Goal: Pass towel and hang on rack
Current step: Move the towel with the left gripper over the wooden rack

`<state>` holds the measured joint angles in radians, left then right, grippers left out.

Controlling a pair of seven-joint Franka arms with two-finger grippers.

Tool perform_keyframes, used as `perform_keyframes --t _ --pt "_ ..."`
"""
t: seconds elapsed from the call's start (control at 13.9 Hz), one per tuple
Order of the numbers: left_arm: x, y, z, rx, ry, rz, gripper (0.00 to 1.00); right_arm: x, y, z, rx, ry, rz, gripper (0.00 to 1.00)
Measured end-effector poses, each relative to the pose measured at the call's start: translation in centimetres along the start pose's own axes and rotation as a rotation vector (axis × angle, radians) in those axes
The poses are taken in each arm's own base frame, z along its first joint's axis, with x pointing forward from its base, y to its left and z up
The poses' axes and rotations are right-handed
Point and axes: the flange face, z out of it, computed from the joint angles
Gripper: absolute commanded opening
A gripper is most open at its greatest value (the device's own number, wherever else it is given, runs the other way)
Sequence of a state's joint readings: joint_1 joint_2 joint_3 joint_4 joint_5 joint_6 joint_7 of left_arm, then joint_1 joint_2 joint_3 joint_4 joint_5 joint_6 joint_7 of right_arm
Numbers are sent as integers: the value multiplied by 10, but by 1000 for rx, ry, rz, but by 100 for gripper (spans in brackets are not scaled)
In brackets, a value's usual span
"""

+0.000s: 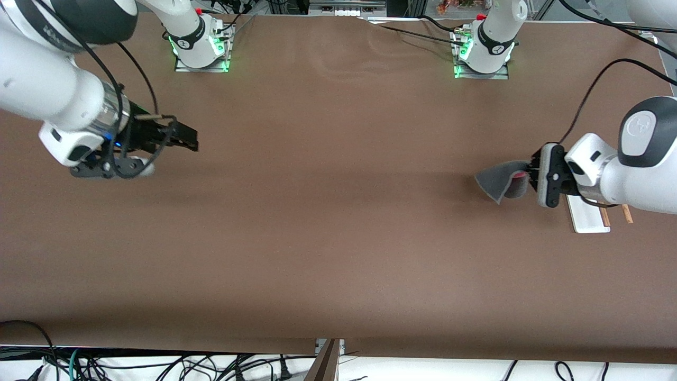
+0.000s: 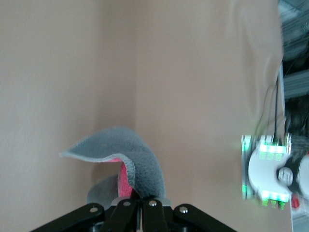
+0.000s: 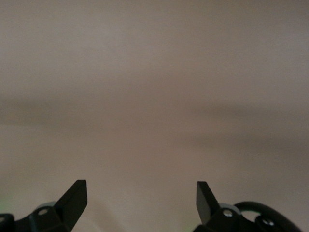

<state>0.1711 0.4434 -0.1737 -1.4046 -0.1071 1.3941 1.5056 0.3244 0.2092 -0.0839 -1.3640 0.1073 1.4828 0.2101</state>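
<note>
Currently left gripper [image 1: 533,177] clamped on edge of small fluffy pink-and-grey microfibre towel [image 1: 501,181], held above table, just beside white-based, wooden-rod rack [image 1: 588,214], which wrist partly hides. Right gripper [image 1: 182,137] moves well apart, fingers [image 3: 75,197] spread, empty. Risks: shallow pinch may slip; drooping cloth possibly snags rods.

A big brown table [image 1: 328,211] fills almost the whole front view. Its top is smooth, with a few soft wrinkles near the upper middle of the frame. A darker band of shadow runs across the middle. Along the bottom edge, black cables [image 1: 158,365] lie tangled on a white floor [image 1: 449,370]. A brown post stands below the table's lower edge in the middle. At the very top, more cables [image 1: 402,29] trail onto the table.
</note>
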Motion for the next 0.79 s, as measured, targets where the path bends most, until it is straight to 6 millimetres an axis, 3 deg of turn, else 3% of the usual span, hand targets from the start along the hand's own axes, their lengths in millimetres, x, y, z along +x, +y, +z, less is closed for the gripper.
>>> perform_keyframes --t 0.14,0.29,0.65,0.79 --pt "-33 0 -11 24 -70 -35 0 -15 29 -13 -27 16 -27 100" --pt "-73 2 -18 34 -122 -85 0 -18 53 -16 -28 18 -63 100" --pt "-193 3 -10 31 -68 -224 0 -17 61 -12 -99 16 -71 100" --pt "-231 4 -3 33 -42 -271 0 -17 62 -13 -110 18 -70 100"
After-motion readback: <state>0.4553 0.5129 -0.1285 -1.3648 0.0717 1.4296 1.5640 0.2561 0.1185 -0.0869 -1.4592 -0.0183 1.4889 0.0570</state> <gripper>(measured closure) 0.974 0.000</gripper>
